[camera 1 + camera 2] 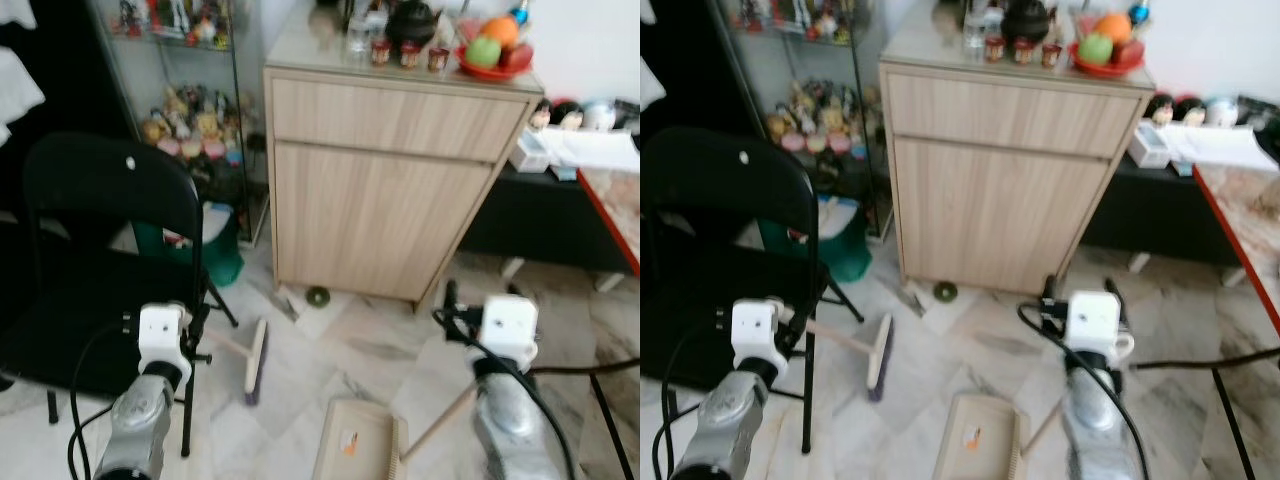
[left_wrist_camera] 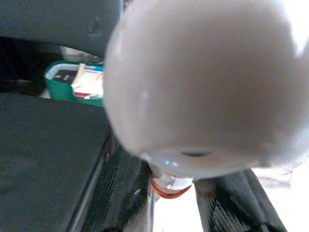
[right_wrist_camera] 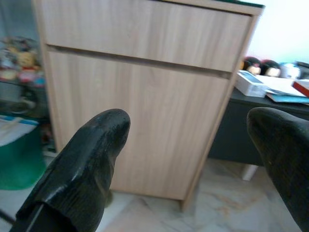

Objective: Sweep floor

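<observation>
marble floor (image 1: 330, 350), broom (image 1: 250, 360) handle between left gripper (image 2: 193, 203) fingers

A light wooden cabinet (image 1: 385, 185) stands at the far wall, a red fruit plate (image 1: 492, 60) and dark teapot (image 1: 412, 22) on top; a black folding chair (image 1: 105, 260) sits left, near a green bin (image 1: 222, 250).
</observation>
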{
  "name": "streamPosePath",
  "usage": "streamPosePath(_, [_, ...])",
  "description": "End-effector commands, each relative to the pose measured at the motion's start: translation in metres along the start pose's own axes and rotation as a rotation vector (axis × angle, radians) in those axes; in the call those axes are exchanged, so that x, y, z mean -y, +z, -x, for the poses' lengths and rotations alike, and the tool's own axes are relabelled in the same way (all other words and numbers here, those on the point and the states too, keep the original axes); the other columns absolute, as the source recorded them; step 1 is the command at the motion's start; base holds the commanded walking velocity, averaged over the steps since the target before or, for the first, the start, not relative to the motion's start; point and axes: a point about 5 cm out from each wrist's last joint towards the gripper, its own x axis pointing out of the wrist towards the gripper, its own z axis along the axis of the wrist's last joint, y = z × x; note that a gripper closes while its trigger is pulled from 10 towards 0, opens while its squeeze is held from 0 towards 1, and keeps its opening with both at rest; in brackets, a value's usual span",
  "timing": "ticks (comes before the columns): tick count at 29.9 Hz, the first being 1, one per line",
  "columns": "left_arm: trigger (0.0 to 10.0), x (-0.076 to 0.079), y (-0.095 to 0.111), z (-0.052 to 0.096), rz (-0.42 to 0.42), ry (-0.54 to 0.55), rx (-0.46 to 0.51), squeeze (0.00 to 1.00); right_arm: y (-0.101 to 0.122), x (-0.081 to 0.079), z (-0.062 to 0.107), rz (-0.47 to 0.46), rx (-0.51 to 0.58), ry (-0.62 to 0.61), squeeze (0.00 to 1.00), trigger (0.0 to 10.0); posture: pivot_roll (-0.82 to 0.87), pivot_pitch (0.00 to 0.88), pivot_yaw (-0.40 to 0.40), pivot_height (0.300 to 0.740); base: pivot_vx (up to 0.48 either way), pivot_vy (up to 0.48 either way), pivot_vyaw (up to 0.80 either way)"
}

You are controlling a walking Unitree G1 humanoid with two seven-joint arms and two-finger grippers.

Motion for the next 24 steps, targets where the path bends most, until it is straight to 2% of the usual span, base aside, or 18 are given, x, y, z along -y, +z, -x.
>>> streamPosePath(1, [10.0, 0.000, 0.003, -0.001, -0.007, 0.002, 0.019, 0.00, -0.002, 0.010, 0.001, 0.006, -0.008, -0.035, 0.00, 10.0, -0.08, 0.056, -0.058, 0.740, 0.000, 0.000, 0.00])
streamPosePath(6, [10.0, 0.000, 0.003, -0.002, -0.009, 0.002, 0.015, 0.00, -0.004, 0.014, 0.001, 0.018, -0.019, -0.056, 0.00, 10.0, -0.08, 0.056, -0.058, 0.740, 0.000, 0.000, 0.00])
streamPosePath(7, [10.0, 0.000, 0.003, -0.002, -0.010, 0.002, 0.013, 0.00, -0.004, 0.015, 0.001, 0.026, -0.024, -0.065, 0.85, 10.0, -0.08, 0.056, -0.058, 0.740, 0.000, 0.000, 0.00])
streamPosePath(8, [10.0, 0.000, 0.002, -0.001, -0.011, 0.001, 0.012, 0.00, -0.005, 0.017, 0.002, 0.024, -0.030, -0.079, 0.99, 10.0, -0.08, 0.056, -0.058, 0.740, 0.000, 0.000, 0.00])
streamPosePath(19, [10.0, -0.001, 0.000, 0.000, -0.015, 0.004, 0.002, 0.00, 0.000, 0.029, 0.008, 0.069, -0.033, -0.175, 1.00, 10.0, -0.08, 0.054, -0.056, 0.740, 0.000, 0.000, 0.00])
streamPosePath(24, [10.0, 0.000, 0.000, 0.000, -0.014, 0.002, 0.002, 0.00, -0.010, 0.032, 0.014, 0.018, -0.100, -0.230, 1.00, 10.0, -0.08, 0.054, -0.056, 0.740, 0.000, 0.000, 0.00])
